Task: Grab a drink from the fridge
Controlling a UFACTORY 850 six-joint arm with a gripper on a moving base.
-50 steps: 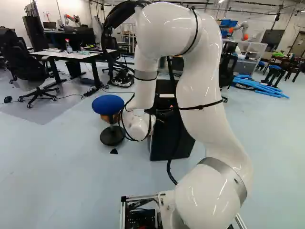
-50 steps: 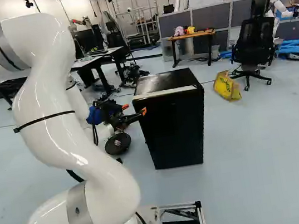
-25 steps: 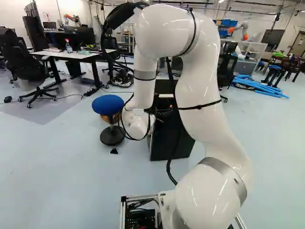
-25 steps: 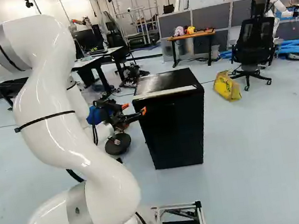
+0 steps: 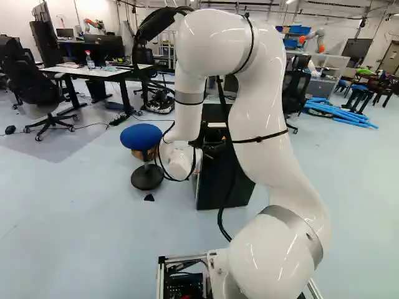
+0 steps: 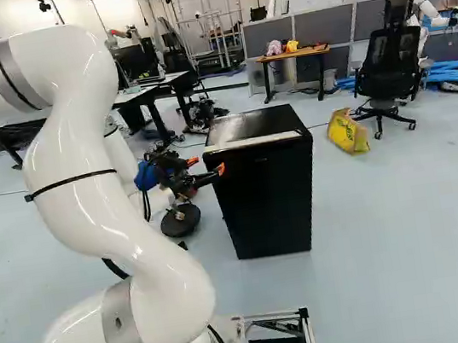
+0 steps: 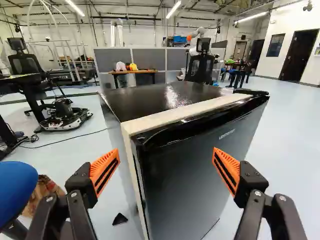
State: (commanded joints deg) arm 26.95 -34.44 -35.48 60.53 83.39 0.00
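Pale floor under the fridge. Drink not visible, presumably inside the fridge; likely smooth, slippery, best held round the middle. Fridge door looks shut, face slick, seal probably stiff: we'd pull at the side edge opposite the likely hinge. Our hand hangs at the fridge's near corner, fingers apart, gripping nothing; contact unclear. Blue stool beside the fridge.

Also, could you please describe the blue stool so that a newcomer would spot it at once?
Start from the black fridge. In the left base view, the stool stands just left of it, its round blue seat above a black disc foot. Unlike the black office chair farther left, it has no backrest or wheels.
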